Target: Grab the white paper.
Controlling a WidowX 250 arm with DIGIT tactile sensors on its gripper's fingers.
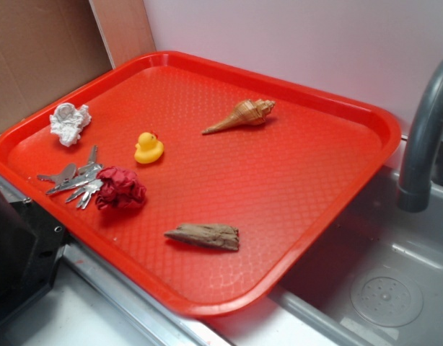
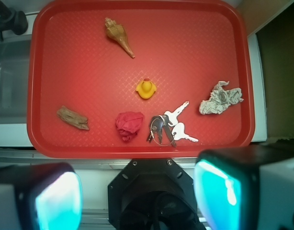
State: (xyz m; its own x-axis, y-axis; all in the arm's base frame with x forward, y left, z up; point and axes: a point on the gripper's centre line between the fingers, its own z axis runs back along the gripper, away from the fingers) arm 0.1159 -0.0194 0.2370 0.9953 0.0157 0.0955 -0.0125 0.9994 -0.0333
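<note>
The white paper is a crumpled wad lying at the far left corner of the red tray. From the wrist view the white paper lies near the right side of the tray. My gripper hangs high above the tray's near edge, over the robot's black base. It is open, its two cyan pads set wide apart with nothing between them. The gripper does not show in the exterior view.
On the tray lie a yellow rubber duck, a dark red paper wad, a bunch of keys, a seashell and a piece of wood. A grey faucet and sink stand at the right.
</note>
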